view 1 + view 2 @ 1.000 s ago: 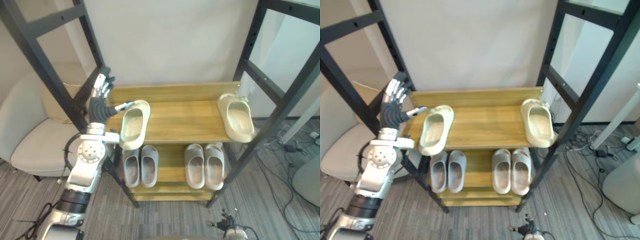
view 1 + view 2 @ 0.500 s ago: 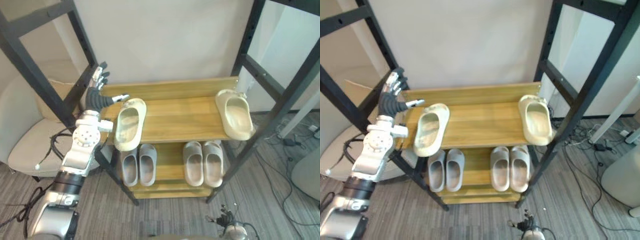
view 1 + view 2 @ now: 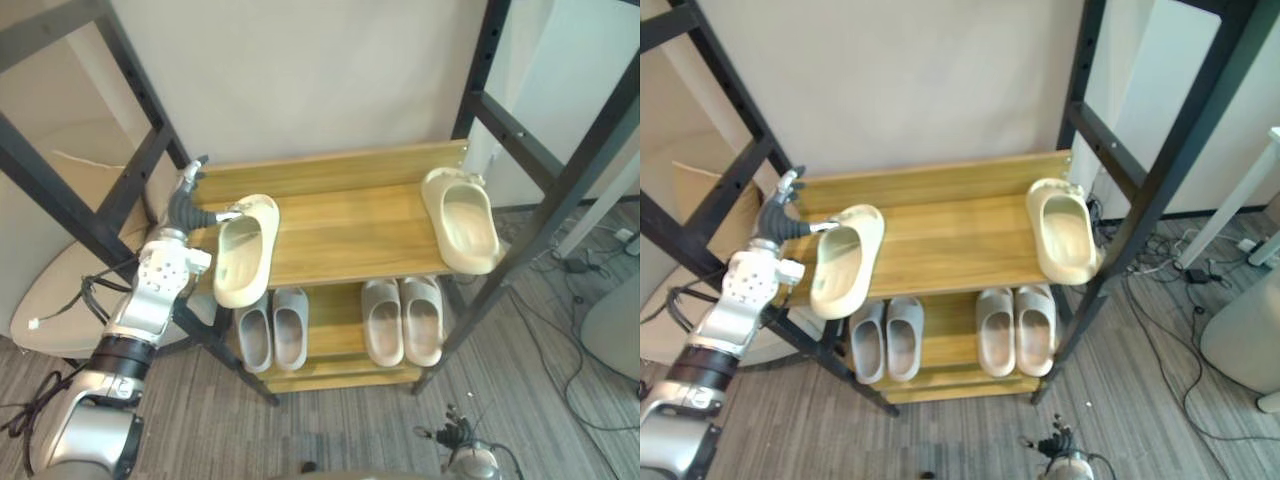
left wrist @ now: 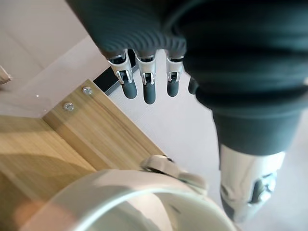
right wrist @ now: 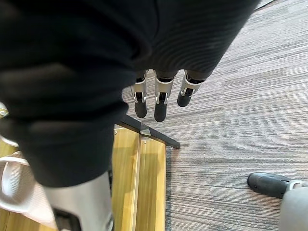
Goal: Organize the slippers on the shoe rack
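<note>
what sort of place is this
Likely an office or lab corner, not a home hallway: grey striped carpet, tall black metal frame posts beside the three-tier wooden shoe rack, and loose cables on the floor.

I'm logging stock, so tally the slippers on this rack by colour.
Cream slippers: 2
Grey slippers: 4
Total: 6

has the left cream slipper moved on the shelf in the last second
Yes. The cream moulded slipper has moved slightly further left at the wooden shelf's left end; the camera shifted too.
</note>
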